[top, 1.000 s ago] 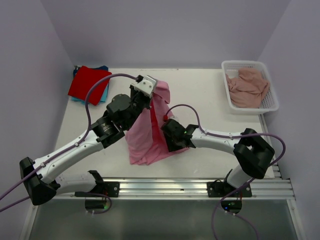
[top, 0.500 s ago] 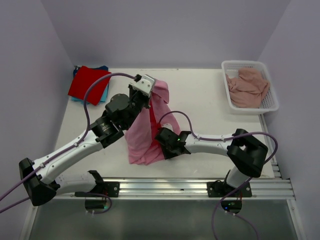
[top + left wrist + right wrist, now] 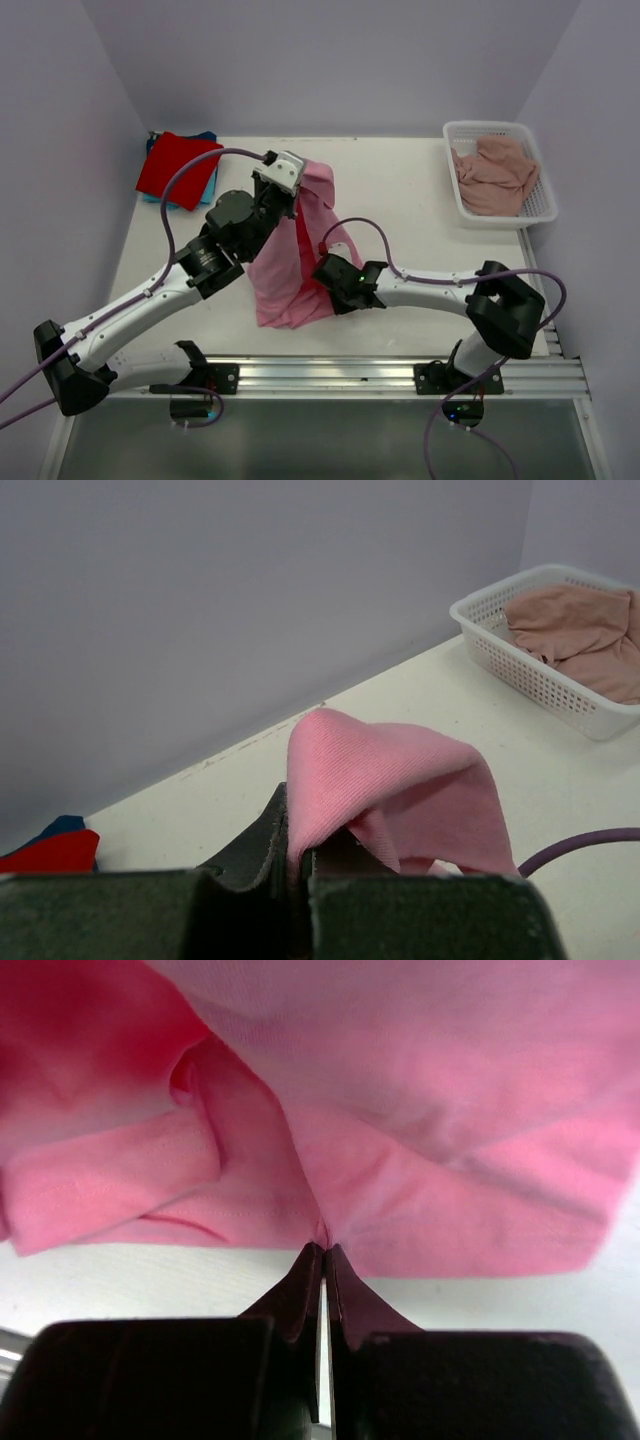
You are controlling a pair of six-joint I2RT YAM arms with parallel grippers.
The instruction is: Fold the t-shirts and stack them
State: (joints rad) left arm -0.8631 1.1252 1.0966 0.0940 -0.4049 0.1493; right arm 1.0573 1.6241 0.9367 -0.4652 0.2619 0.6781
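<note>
Against bare lilac walls (image 3: 330, 60), on a white table (image 3: 420, 200), you are watching the bright pink t-shirt (image 3: 290, 270) hanging in mid-air, near the table's middle, its lower folds trailing onto the surface. The left gripper (image 3: 300, 855) is holding its raised top edge, jaws clamped together on the cloth. The news is below. A second ago the right gripper (image 3: 322, 1255) was standing partly apart beside the drape; now it is sitting further in, at the cloth's near edge, with its jaws pressed together on a pinch of the bottom hem. That is giving you two held points on one shirt, so it is likely getting ready to be stretched out and laid flat for folding.

The red t-shirt (image 3: 175, 165) is lying folded on the teal-blue t-shirt (image 3: 209, 183) in the far left corner. The dusty-pink t-shirt (image 3: 495, 175) is waiting crumpled in the white mesh basket (image 3: 497, 126) at the far right.

No brand, label or readable writing is showing anywhere.
</note>
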